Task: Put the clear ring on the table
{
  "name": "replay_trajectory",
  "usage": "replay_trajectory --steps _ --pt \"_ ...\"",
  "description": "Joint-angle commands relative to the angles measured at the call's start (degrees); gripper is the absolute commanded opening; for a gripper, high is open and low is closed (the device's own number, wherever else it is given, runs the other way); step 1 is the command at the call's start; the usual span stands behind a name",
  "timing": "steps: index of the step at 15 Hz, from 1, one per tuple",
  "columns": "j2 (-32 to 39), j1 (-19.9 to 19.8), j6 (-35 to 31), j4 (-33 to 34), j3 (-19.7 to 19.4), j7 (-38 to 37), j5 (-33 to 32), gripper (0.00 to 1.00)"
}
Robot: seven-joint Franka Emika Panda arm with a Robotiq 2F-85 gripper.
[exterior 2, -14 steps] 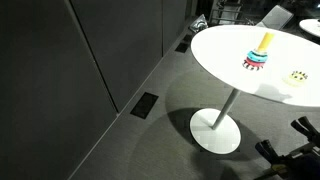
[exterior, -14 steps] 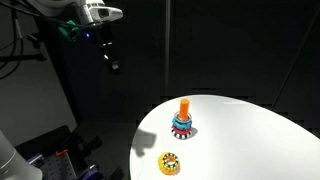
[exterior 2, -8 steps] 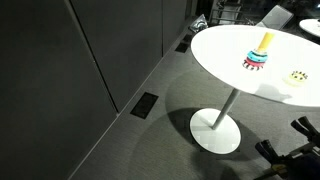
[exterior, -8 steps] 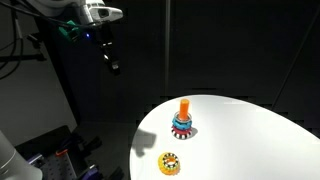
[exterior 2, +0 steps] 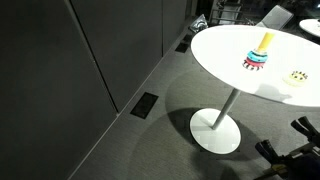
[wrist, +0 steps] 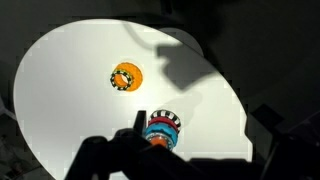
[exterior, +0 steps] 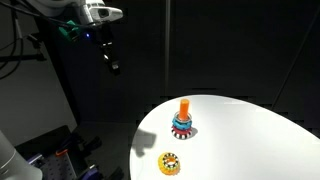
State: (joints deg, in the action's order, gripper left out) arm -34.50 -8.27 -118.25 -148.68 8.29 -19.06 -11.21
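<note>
A ring-stacking toy [exterior: 183,122] with an orange peg and red and teal rings stands on the round white table [exterior: 250,140]. It shows in both exterior views [exterior 2: 257,55] and in the wrist view [wrist: 160,128]. The clear ring sits around the peg, just above the teal ring. My gripper [exterior: 112,62] hangs high above and to the side of the table, far from the toy. In the wrist view its dark fingers [wrist: 200,132] stand apart with nothing between them.
A yellow ring with dark dots [exterior: 170,162] lies flat on the table near its edge, also seen in an exterior view [exterior 2: 297,75] and the wrist view [wrist: 126,76]. The table stands on a single pedestal foot [exterior 2: 216,131]. Dark walls surround it.
</note>
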Motion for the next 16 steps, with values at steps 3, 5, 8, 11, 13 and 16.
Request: replay_trajectory --steps 3,5,8,11,13,16 --pt "0.6 0.8 0.2 0.7 -0.9 -0.9 -0.4 1.0" --pt "1.7 0.2 -1.4 1.3 -0.9 -2.1 -0.7 1.0" --pt "4.4 0.0 -2.5 3.2 -1.2 -3.3 0.0 1.0" --pt "7.3 0.1 -3.2 5.5 -2.1 -3.8 0.8 1.0" --pt "9.8 0.2 -3.4 7.8 -3.0 -3.6 1.4 1.0" --pt "14.4 0.4 -3.0 12.1 -5.0 -2.2 2.8 1.0"
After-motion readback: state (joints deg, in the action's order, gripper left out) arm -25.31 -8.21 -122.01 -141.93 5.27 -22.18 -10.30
